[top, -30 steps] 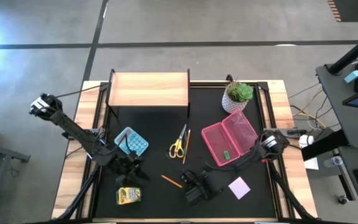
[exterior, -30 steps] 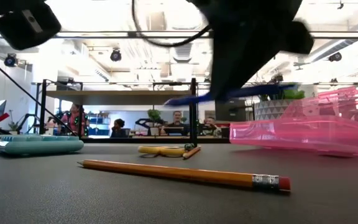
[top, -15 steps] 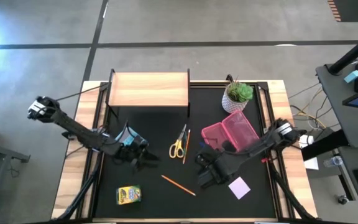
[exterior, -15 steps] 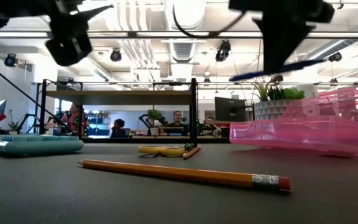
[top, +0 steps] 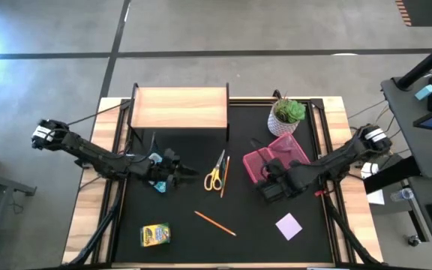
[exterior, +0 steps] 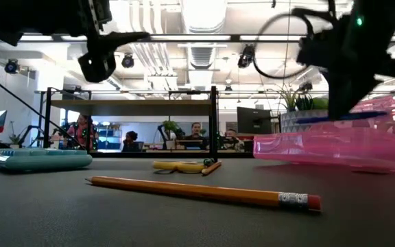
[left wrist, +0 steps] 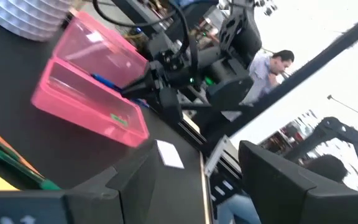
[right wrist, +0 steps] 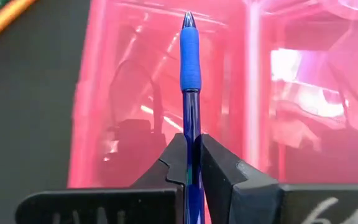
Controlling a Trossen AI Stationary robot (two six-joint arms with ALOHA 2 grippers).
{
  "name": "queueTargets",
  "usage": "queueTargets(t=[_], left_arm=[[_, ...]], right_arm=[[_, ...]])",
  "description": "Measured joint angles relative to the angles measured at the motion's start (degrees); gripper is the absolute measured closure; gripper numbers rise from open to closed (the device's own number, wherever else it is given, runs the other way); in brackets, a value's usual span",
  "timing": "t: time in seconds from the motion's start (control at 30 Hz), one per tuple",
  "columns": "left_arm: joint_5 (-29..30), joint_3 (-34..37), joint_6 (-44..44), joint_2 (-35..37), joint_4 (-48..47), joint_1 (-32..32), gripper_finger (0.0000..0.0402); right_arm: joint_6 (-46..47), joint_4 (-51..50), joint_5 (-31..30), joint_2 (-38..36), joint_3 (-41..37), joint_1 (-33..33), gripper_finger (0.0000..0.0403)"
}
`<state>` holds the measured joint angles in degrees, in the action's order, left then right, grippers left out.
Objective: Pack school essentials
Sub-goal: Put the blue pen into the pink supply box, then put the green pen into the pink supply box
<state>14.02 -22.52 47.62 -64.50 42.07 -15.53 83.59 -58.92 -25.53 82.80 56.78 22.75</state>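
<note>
I see the matte black surface (top: 178, 240), then the glossy translucent pink case (right wrist: 135, 93), open. Right gripper (right wrist: 191, 163) has moved from mid-surface to over the case, fingers pinching a slim blue pen (right wrist: 189, 56) with a ribbed grip. Left gripper (top: 177, 175) shifted toward the yellow-handled scissors (top: 213, 178), fingers spread.

The pink case (right wrist: 135, 93) is shiny see-through plastic. The blue pen (right wrist: 189, 68) has a ribbed grip. The table's black mat (top: 186, 232) looks dull, its edges (top: 88, 217) pale wood.
</note>
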Motion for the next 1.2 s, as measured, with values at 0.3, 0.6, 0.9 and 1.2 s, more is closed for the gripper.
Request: queueTargets(t=[0.3,0.6,0.9,1.2], left_arm=[[0.00,0.00,-0.01,0.01,0.96,4.30,0.0191],[0.00,0.00,-0.04,0.01,0.89,5.47,0.0191],[0.00,0.00,-0.38,-1.25,0.59,5.55,0.0191],[-0.54,-0.01,-0.21,-2.79,0.01,5.55,0.0191]], right_arm=[[0.47,4.54,-0.67,-2.00,-7.46,-1.93,0.0368],[1.57,8.29,-1.72,-2.00,-11.02,-2.18,0.0365],[1.33,8.54,-1.74,-2.00,-11.15,-2.18,0.0319],[1.54,8.60,-1.65,-2.00,-7.65,-2.18,0.0260]])
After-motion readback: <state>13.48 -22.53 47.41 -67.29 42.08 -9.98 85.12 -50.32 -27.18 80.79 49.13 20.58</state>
